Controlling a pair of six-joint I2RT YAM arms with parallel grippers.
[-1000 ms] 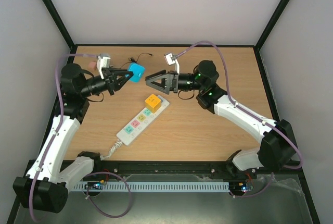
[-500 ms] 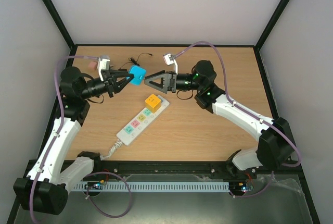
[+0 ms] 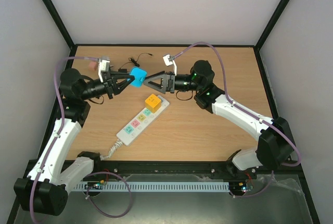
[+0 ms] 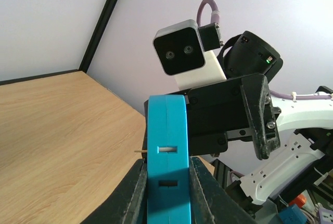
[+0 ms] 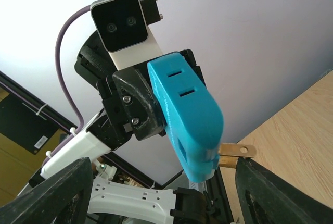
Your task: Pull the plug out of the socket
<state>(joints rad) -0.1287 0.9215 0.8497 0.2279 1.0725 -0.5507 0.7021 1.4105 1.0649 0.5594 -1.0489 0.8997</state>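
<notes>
My left gripper [image 3: 132, 79] is shut on a blue plug [image 3: 138, 75] and holds it in the air above the back of the table. In the left wrist view the blue plug [image 4: 166, 161] sits clamped between my two fingers. My right gripper [image 3: 148, 82] is open, its tips right beside the blue plug. In the right wrist view the plug [image 5: 187, 114] shows a brass prong [image 5: 237, 151] between my spread fingers [image 5: 283, 195]. The white power strip [image 3: 136, 124] lies on the table with a yellow cube plug [image 3: 152, 101] in its far end.
The strip's short coiled cord [image 3: 110, 151] runs to the near edge. A thin black wire [image 3: 138, 58] and a small pink thing [image 3: 92, 63] lie near the back left. Black frame posts stand at the table's corners.
My right gripper has moved left, up to the blue plug. My left gripper has shifted a little right with the plug in it.
</notes>
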